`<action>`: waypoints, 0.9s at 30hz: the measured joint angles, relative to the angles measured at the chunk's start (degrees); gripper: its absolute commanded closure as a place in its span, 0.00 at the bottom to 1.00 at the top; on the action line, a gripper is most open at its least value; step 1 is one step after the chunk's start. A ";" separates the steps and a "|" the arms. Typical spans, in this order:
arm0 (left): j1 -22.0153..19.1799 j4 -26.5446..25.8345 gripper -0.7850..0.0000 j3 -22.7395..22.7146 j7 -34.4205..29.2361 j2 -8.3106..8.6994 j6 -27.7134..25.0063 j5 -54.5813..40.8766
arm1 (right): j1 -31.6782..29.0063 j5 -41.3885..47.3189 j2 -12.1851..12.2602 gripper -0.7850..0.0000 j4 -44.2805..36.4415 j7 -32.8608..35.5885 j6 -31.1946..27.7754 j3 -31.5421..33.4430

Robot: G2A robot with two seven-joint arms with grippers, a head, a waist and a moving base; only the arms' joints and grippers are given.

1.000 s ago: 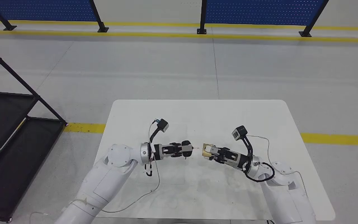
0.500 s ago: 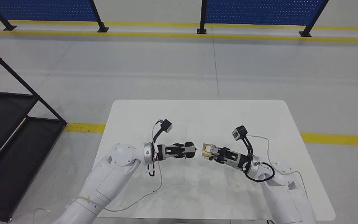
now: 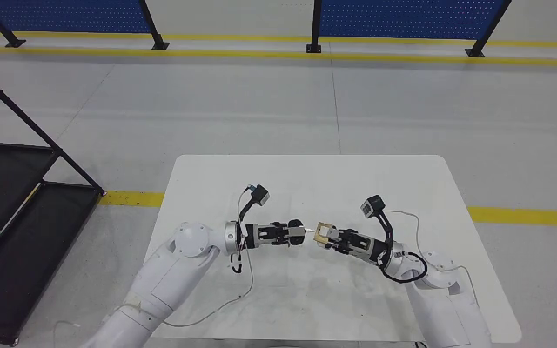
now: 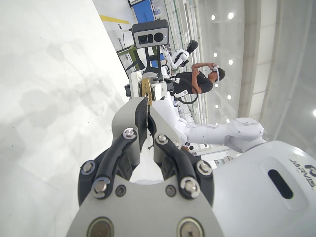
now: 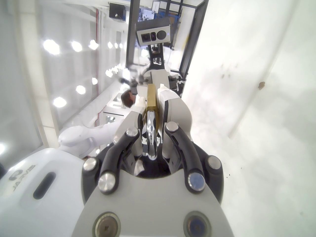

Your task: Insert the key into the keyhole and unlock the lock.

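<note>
My left gripper is shut on a small metal key, its blade poking out past the black pads. The key's tip meets the brass face of the padlock straight ahead; whether it is inside the keyhole I cannot tell. My right gripper is shut on that brass padlock, whose silver shackle runs back between the fingers. In the top view both grippers face each other above the middle of the white table, with the padlock nearly touching the left fingertips.
A black metal rack stands on the floor left of the table. Blue barriers line the far side of the floor. Loose cables hang from both wrists over the table. A few small specks lie on the tabletop.
The left gripper has slid right with the key, closing the gap to the padlock until they meet. The right arm has stayed put.
</note>
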 measured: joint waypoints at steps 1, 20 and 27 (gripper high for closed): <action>0.28 -0.14 1.00 -0.56 0.03 0.14 -0.07 0.03 | 0.00 0.00 0.00 1.00 0.00 0.00 0.00 0.00; 4.12 -3.38 1.00 -5.50 -1.79 1.63 0.83 0.81 | 0.00 0.00 0.00 1.00 0.00 0.00 0.00 0.00; 4.54 -5.59 1.00 -6.43 0.77 2.05 -1.20 7.72 | 0.00 0.00 0.00 1.00 0.00 0.00 0.00 0.00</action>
